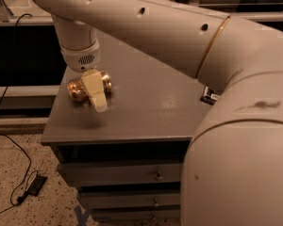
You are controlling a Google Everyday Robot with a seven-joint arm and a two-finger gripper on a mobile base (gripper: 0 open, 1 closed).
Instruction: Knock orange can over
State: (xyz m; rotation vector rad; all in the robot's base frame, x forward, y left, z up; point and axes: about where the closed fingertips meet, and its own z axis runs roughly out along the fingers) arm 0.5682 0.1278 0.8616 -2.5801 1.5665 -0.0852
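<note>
The orange can (77,89) lies on its side near the left edge of the grey table (146,112). It is shiny copper-orange, and one round end (107,82) faces right. My gripper (95,93) hangs from the white wrist (80,55) straight over the can's middle. Its cream-coloured tip crosses in front of the can and hides the can's midsection. The gripper touches or nearly touches the can; I cannot tell which.
My large white arm (179,27) spans the top and right of the view. A small dark tag-like object (210,95) lies on the table's right side. Drawers with knobs (155,175) are below the tabletop. A cable and black adapter (35,185) lie on the floor at left.
</note>
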